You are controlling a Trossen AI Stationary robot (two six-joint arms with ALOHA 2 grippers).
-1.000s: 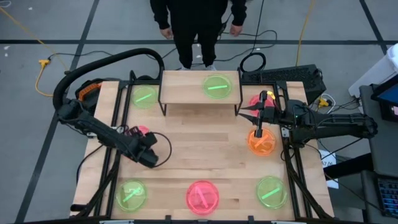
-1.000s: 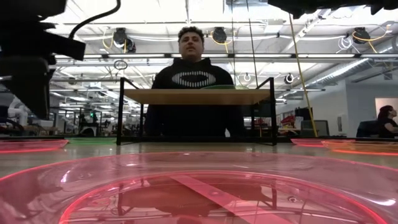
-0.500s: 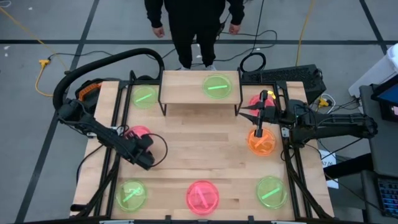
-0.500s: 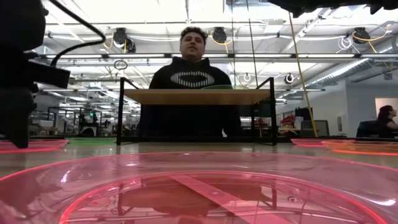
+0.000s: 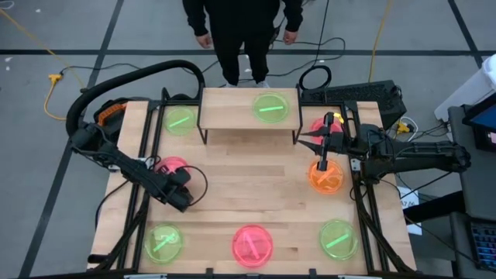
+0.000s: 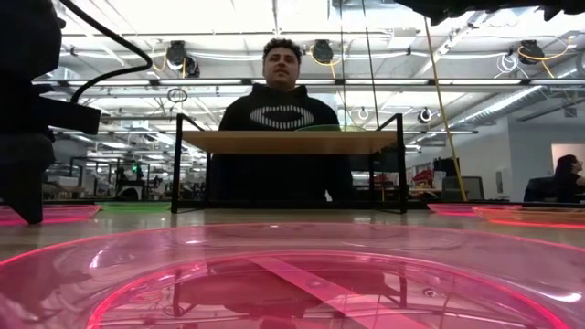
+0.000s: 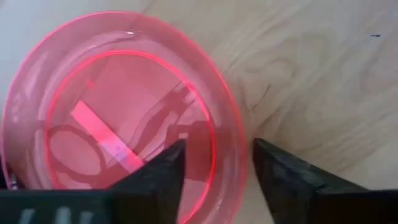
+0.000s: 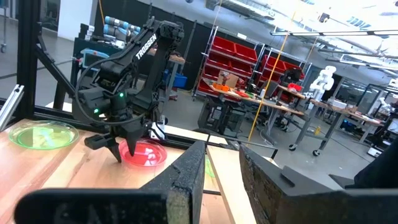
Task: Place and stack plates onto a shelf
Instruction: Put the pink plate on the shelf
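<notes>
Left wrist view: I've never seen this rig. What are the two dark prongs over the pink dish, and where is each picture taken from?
Those prongs are the left gripper, seen from its own wrist. Its fingers stand open either side of a pink plate's rim, not yet gripping. The high view looks straight down on the table and both arms. The low view sits at table height, behind another pink plate, facing the shelf and a person beyond. The right wrist view looks across at the left arm. The right gripper waits open and empty by an orange plate. One green plate is on the shelf; seven plates lie on the table.
</notes>
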